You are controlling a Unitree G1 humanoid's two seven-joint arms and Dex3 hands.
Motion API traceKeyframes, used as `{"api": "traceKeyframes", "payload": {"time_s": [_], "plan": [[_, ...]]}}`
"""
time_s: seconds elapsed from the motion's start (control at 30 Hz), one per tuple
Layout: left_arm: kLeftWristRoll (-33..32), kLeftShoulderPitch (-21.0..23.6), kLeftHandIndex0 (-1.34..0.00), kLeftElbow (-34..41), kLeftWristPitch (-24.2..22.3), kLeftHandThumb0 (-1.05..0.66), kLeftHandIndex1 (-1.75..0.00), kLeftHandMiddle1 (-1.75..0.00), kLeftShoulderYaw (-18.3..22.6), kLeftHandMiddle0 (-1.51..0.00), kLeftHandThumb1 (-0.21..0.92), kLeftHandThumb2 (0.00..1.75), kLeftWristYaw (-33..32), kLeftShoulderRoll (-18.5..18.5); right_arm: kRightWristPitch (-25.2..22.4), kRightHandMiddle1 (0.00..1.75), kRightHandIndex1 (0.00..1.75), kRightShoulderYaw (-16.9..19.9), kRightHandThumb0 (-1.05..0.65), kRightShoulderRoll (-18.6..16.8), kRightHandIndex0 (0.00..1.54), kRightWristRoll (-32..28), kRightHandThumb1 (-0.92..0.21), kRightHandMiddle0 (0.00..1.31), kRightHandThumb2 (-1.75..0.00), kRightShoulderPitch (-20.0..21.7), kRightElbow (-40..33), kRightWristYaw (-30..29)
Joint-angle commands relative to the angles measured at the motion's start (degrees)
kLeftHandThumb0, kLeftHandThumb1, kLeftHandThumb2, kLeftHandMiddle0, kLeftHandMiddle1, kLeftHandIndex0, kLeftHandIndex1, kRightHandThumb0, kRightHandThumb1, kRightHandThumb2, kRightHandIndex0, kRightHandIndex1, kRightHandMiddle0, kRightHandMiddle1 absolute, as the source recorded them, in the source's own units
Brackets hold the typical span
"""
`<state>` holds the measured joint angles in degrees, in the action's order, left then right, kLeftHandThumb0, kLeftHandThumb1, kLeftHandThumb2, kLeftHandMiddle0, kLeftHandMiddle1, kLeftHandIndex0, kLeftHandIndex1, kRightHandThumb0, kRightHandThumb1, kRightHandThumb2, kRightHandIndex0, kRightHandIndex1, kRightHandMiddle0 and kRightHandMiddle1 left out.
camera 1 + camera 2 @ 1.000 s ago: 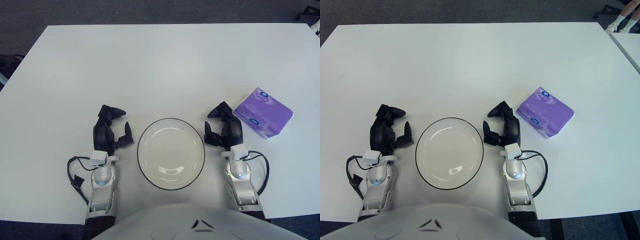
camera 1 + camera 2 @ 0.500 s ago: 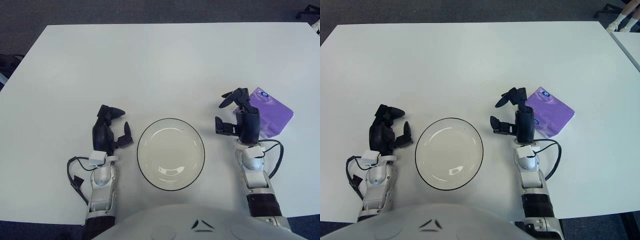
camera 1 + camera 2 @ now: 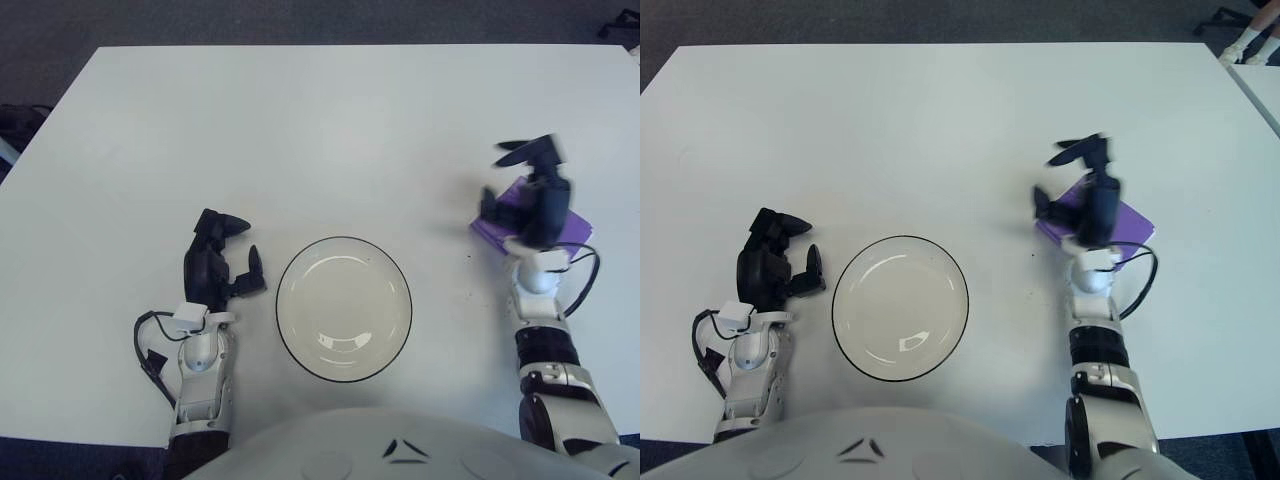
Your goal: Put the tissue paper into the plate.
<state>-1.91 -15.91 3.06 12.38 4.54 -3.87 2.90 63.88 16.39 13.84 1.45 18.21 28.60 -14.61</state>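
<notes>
Right hand [image 3: 1080, 195], fingers spread wide and holding nothing, hovers over the purple tissue paper pack [image 3: 1123, 222], no label readable, right of the empty plate [image 3: 900, 307]; left hand [image 3: 775, 262] sits left of it, fingers loosely open.

You have a wide white table [image 3: 320, 130] filling most of your view, with dark carpet [image 3: 300, 20] beyond its far edge and a chair base [image 3: 1225, 20] at the far right corner.

Right hand [image 3: 528, 195] spread over purple tissue pack [image 3: 570, 228]
</notes>
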Motion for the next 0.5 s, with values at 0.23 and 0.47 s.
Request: {"api": "traceKeyframes", "payload": {"time_s": [0.23, 0.47], "plan": [[-1.4, -2.6, -0.52, -3.6, -4.4, -0.01, -1.74, -1.75, 0.0, -0.77, 0.12, 1.56, 1.0, 0.3, 11.7, 0.9, 0.37, 5.9, -0.79, 5.2, 0.0, 1.3, -0.92, 0.01, -0.91, 7.3, 15.1, 1.7], [-1.8, -2.9, -0.51, -3.2, -4.6, -0.01, -1.75, -1.75, -0.2, -0.75, 0.14, 1.54, 1.3, 0.2, 9.1, 0.55, 0.14, 10.3, -0.84, 9.6, 0.0, 9.8, -0.92, 0.0, -1.03, 10.2, 18.1, -4.4]]}}
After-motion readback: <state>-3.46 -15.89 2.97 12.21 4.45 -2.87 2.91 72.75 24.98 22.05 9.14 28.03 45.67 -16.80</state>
